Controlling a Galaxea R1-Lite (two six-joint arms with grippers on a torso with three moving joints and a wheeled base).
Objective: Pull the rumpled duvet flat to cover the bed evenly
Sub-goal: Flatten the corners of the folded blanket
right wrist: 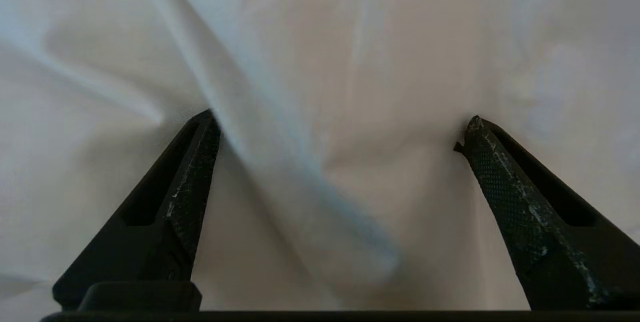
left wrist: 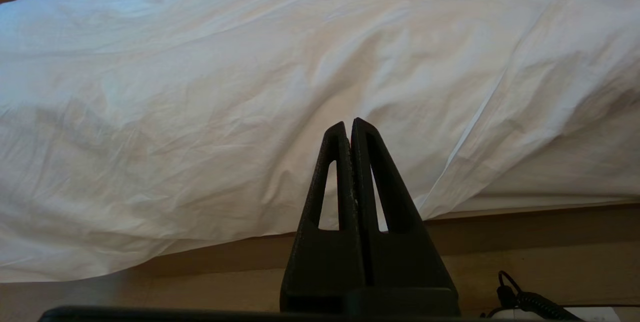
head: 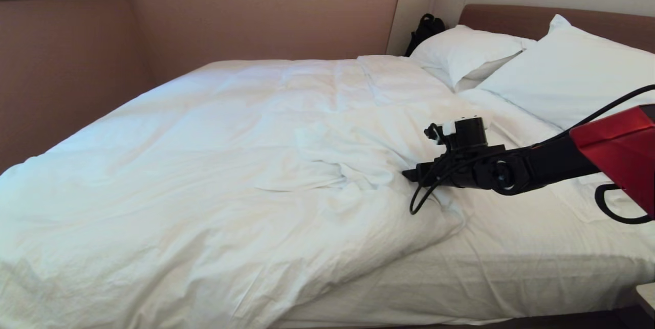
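You are looking at the bed [head: 511,272], which fills most of the head view, with its brown headboard [head: 517,19] at the far right against the wall [head: 256,12]. The duvet [head: 204,165] lies over the left and middle of the bed, reaching the far edge and hanging over the near side at the left. It does not cover the bed evenly: its edge on the pillow side runs on a slant, and near the middle it is bunched into a rumpled fold, so a wide strip of sheet [head: 511,247] lies bare on the right and along the near right side. Two white pillows [head: 573,75] lean at the headboard, one behind the other, and a dark bag-like thing [head: 424,29] sits in the corner just beyond the farther pillow.

Your right arm [head: 537,165] reaches in from the right edge, level over the bare sheet, with its red shell nearest the camera. The right hand [head: 409,174] sits at the rumpled edge of the duvet. In the right wrist view its fingers [right wrist: 195,172] are spread wide, with white cloth close in front of them and a soft ridge of it running between them; nothing is pinched.

Your left hand [left wrist: 349,126] does not show in the head view. Its own camera shows the fingers pressed together and holding nothing, low beside the bed, pointing at the duvet where it hangs over the side.
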